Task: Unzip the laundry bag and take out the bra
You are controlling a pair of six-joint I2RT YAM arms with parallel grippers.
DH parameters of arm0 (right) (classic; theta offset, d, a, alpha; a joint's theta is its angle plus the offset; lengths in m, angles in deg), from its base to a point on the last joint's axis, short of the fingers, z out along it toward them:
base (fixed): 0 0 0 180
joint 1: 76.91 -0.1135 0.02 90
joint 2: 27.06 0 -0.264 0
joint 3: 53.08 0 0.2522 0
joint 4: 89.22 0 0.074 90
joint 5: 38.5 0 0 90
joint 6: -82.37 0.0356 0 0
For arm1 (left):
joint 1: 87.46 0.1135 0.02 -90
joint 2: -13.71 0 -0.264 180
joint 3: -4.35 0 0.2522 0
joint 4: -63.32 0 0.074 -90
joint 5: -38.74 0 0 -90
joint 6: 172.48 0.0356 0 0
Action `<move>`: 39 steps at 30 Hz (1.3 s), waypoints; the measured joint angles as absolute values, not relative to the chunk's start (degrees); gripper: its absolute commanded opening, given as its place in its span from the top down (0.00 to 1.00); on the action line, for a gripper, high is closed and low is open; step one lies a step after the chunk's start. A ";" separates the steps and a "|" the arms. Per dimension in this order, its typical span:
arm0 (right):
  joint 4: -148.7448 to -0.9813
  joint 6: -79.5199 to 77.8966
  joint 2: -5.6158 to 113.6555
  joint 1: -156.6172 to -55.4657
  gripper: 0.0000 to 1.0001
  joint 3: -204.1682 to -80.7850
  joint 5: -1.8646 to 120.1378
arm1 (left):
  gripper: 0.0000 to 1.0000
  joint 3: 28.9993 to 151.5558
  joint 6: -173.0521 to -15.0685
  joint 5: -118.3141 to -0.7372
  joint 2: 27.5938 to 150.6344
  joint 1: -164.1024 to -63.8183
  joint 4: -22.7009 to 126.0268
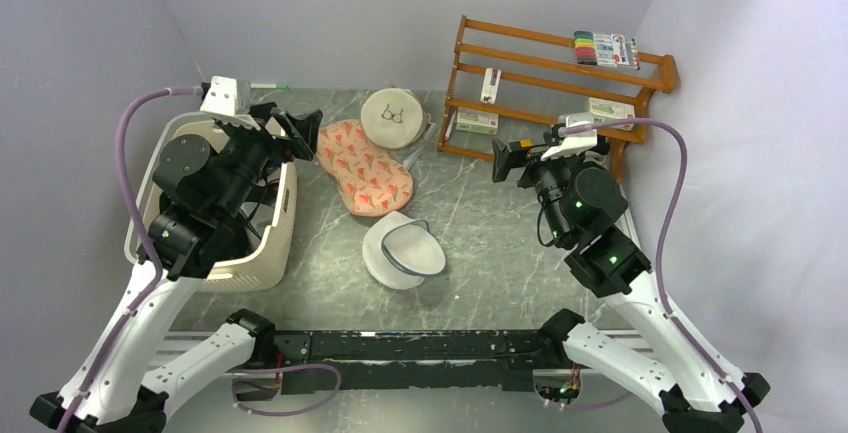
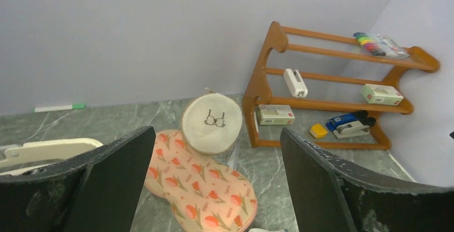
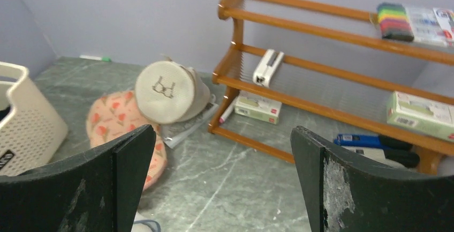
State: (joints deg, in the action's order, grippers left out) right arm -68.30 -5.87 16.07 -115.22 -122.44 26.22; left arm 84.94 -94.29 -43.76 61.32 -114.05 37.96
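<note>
The left pincer (image 1: 298, 133) and right pincer (image 1: 508, 160) hang wide and empty (likely readied for a grab), the bag (image 1: 362, 168) sitting between them, nearer the left.

In the top view the left arm (image 1: 205, 193) covers most of the basket (image 1: 268, 248) at the desk's left edge, hiding its inside. The zipper of the laundry bag (image 1: 363, 168) is too small to make out. In the right wrist view the round mesh pouch (image 3: 163, 91) hides its far end. Print on the boxes (image 2: 274, 114) on the rack (image 2: 275, 35) is unreadably small.
</note>
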 measured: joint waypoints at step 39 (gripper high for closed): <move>-83.18 24.93 37.84 -113.86 0.00 -109.61 75.53 | 0.04 75.73 -97.81 -61.72 70.79 -100.98 51.14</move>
State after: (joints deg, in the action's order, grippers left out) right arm -83.18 24.93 37.84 -113.86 -109.61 75.53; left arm 75.73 -97.81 -61.72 70.79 -100.98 51.14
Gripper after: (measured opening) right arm 0.996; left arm 0.967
